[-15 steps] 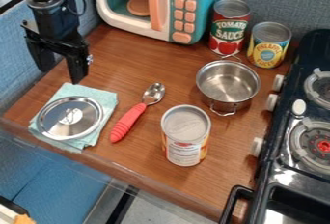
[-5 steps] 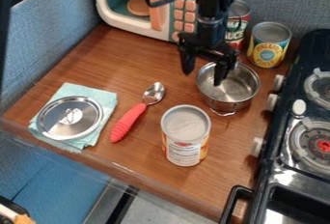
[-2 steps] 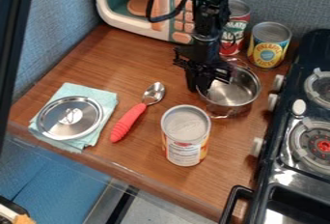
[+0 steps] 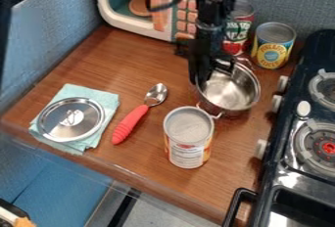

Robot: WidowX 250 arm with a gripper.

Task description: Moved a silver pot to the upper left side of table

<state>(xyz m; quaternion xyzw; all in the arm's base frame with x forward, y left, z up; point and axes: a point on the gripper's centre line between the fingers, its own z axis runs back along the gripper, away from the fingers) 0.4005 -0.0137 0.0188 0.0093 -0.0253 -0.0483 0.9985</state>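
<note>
Pot (image 4: 230,91) was tilted just below and right of the end effector (image 4: 202,80), which was pinched closed on its rim; the grasp looked done, the leftward carry across the counter (image 4: 124,59) and release undone.

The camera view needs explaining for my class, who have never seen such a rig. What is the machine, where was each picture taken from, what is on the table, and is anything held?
The machine is a black robot arm. Every picture comes from one fixed camera looking down at a slant. The arm enters at the top, and its gripper is at the left rim of a silver pot, apparently pinching it.

On the wooden table are a silver lid on a pale blue cloth, a spoon with a red handle, and a can near the pot. Behind stand two more cans and a toy microwave; a toy stove is at the picture's right.
</note>
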